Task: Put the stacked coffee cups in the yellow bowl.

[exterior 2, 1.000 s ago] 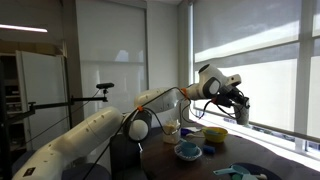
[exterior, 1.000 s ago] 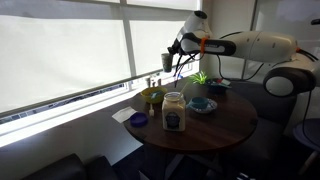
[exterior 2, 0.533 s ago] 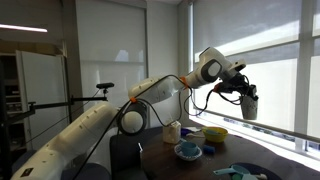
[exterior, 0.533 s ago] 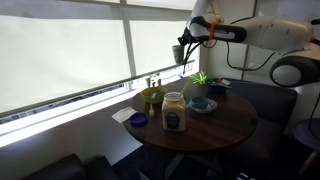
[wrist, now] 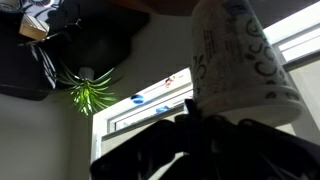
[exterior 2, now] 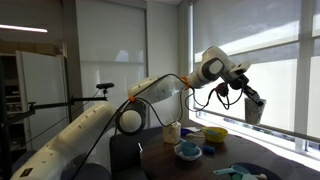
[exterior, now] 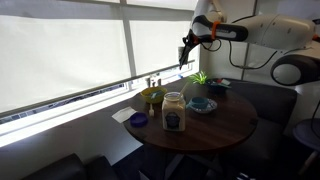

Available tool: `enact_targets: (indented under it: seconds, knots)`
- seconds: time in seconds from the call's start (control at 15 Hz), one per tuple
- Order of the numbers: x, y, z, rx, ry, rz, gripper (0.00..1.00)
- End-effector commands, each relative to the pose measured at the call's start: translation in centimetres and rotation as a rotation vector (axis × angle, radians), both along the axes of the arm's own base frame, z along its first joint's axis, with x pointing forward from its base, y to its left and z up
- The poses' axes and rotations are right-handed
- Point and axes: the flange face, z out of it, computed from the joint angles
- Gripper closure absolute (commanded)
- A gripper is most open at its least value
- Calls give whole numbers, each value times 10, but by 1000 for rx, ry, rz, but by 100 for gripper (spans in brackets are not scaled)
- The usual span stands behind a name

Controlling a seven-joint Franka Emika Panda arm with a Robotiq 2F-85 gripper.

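Note:
My gripper [exterior: 186, 51] is shut on the stacked coffee cups [exterior 2: 252, 108] and holds them high in the air above the round table, near the window. In the wrist view the pale cup stack [wrist: 240, 60] fills the upper right, with the dark fingers of the gripper [wrist: 215, 128] closed on its rim. The yellow bowl [exterior: 152, 96] sits on the table at the window side, well below the gripper. It also shows in an exterior view [exterior 2: 215, 133]. The bowl is not in the wrist view.
A clear jar with a pale lid [exterior: 174, 112] stands on the dark round table [exterior: 225, 130]. A blue bowl on a plate [exterior: 200, 103], a small dark-blue disc [exterior: 139, 120] and a green plant [exterior: 200, 77] are there too. The window is close behind.
The arm has lifted the cups up and swung them toward the window. In the last half second it shifted only a little further.

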Motion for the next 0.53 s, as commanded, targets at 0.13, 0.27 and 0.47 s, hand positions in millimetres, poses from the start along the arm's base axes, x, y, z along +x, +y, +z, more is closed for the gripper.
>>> enact_targets:
  seconds: [0.13, 0.27, 0.47]
  knots:
    - [-3, -9, -6, 51, -7, -131, 96]
    - [-3, -10, -7, 61, -14, -154, 96]
    - [2, 10, -20, -62, 39, -199, 99]
